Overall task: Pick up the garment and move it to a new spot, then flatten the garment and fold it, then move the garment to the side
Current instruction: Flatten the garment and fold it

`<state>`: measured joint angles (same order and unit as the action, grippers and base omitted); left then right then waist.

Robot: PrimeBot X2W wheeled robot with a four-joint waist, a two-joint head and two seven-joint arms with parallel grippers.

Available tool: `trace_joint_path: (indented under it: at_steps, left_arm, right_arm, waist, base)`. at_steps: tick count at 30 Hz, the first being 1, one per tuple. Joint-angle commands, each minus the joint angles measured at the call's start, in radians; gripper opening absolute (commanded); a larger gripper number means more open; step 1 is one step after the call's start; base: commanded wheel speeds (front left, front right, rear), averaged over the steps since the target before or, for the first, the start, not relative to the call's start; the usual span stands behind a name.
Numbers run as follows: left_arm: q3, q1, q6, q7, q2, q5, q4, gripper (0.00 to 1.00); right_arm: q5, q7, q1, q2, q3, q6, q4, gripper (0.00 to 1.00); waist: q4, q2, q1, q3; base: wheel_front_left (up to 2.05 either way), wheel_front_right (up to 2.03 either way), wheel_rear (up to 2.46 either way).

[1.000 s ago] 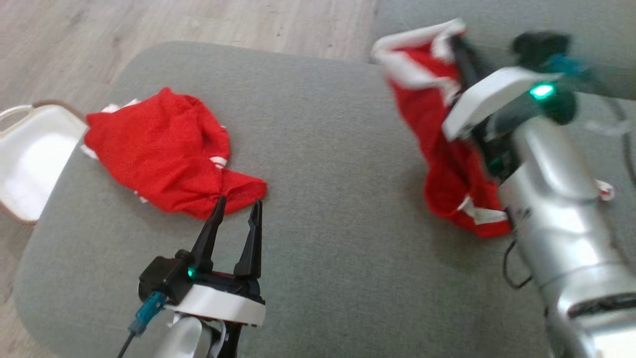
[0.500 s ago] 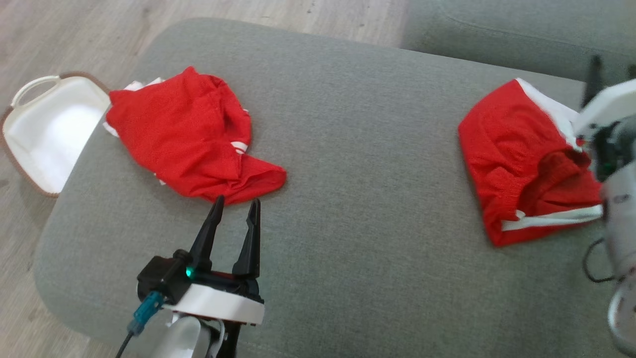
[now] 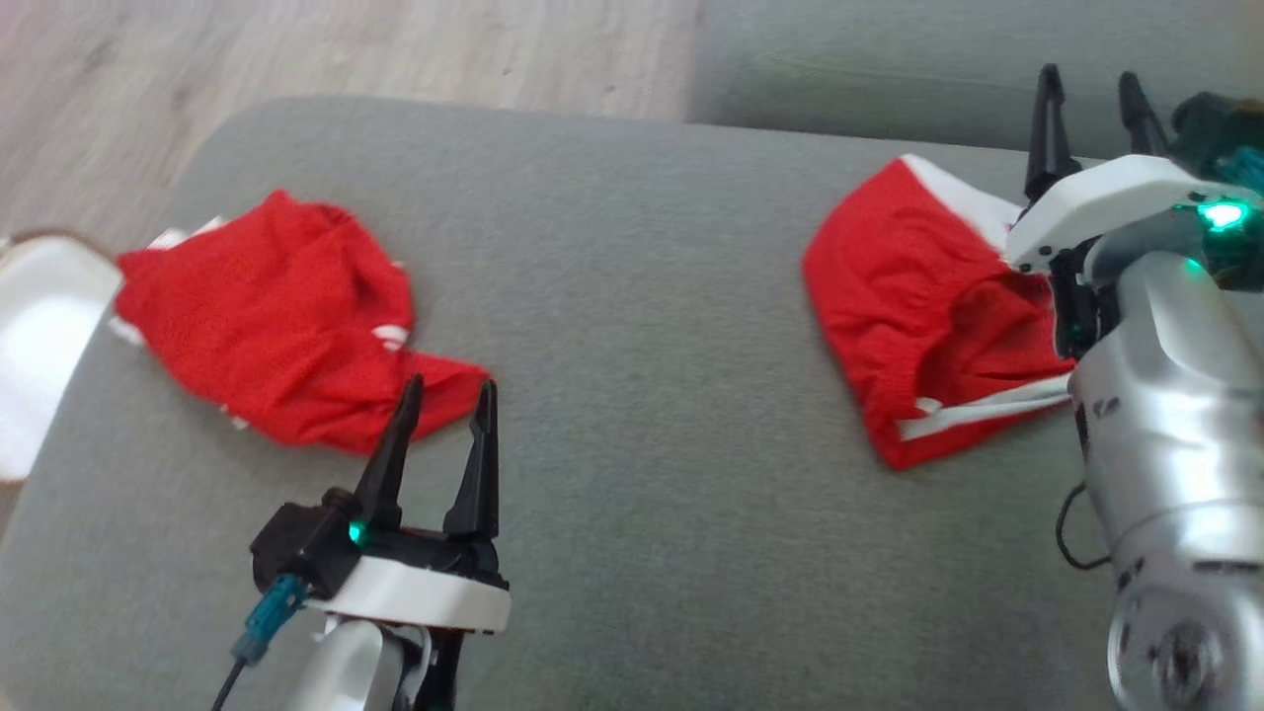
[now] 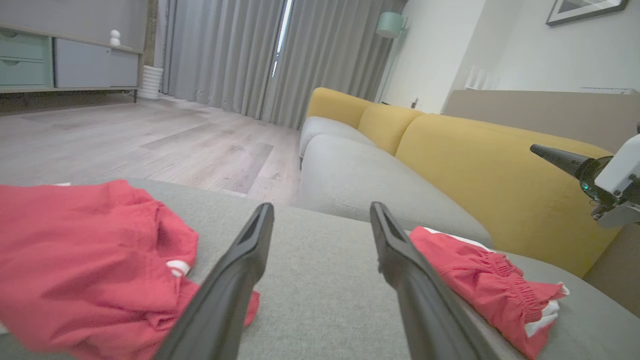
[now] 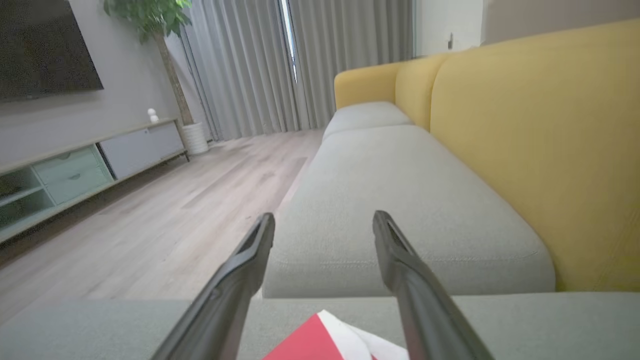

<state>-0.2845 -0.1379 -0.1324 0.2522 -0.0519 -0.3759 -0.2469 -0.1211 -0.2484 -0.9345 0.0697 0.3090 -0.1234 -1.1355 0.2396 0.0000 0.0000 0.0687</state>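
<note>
A rumpled red garment [image 3: 918, 306] with white trim lies at the right of the grey cushion [image 3: 632, 296]; its corner [image 5: 310, 345] shows below my right fingers. My right gripper [image 3: 1088, 79] stands open just past its far edge, holding nothing, jaws wide apart [image 5: 324, 222]. A second red garment [image 3: 267, 316] lies crumpled at the left. My left gripper [image 3: 446, 387] is open, its tips just at that garment's near corner, nothing between them. The left wrist view has the crumpled garment [image 4: 85, 270] at left, the other one [image 4: 480, 280] at right, and my left gripper [image 4: 322, 215].
A white basket [image 3: 39, 336] sits on the wooden floor [image 3: 346, 49] off the cushion's left edge. Another grey seat cushion [image 3: 869, 69] adjoins at the far right, with a yellow sofa back [image 4: 475, 165] behind. The cushion's middle is bare.
My right gripper opened and let go of the red garment, which now lies on the cushion at right; the gripper moved past its far edge. The camera shifted. My left gripper kept still.
</note>
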Motion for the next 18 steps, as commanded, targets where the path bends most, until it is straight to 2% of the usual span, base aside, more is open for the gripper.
trace_joint_path:
  at_steps: [1,4,6,8,12,18]
  left_arm:
    - [0.041,-0.030,0.002,0.010,-0.002,0.009,0.043,1.00]
    - [0.046,-0.027,0.002,0.010,-0.003,0.015,0.053,1.00]
    - [0.055,-0.022,0.002,0.010,-0.003,0.020,0.059,1.00]
    - [0.063,-0.018,0.002,0.010,-0.003,0.024,0.067,1.00]
    - [0.087,-0.008,0.002,0.010,-0.003,0.026,0.084,1.00]
    - [0.084,0.006,0.002,0.010,-0.003,0.044,0.077,1.00]
  right_arm:
    - [0.062,-0.012,0.019,-0.018,-0.073,-0.007,0.102,1.00]
    - [0.221,-0.013,0.143,-0.019,-0.221,-0.007,0.275,1.00]
    - [0.283,-0.013,0.251,-0.019,-0.286,-0.007,0.397,1.00]
    - [0.333,-0.013,0.356,-0.019,-0.311,-0.007,0.510,1.00]
    - [0.355,-0.013,0.542,-0.019,-0.353,-0.007,0.693,1.00]
    - [0.403,-0.013,0.743,-0.019,-0.350,-0.007,0.836,1.00]
  waist:
    - [-0.040,0.0000,0.0000,-0.025]
    - [-0.067,0.0000,0.0000,-0.038]
    - [-0.086,0.0000,0.0000,-0.045]
    - [-0.103,0.0000,0.0000,-0.050]
    - [-0.130,0.0000,0.0000,-0.053]
    - [-0.152,0.0000,0.0000,-0.054]
  base:
    - [0.00,0.00,0.00]
    - [0.00,0.00,0.00]
    - [0.00,0.00,0.00]
    - [0.00,0.00,0.00]
    - [0.00,0.00,0.00]
    - [0.00,0.00,0.00]
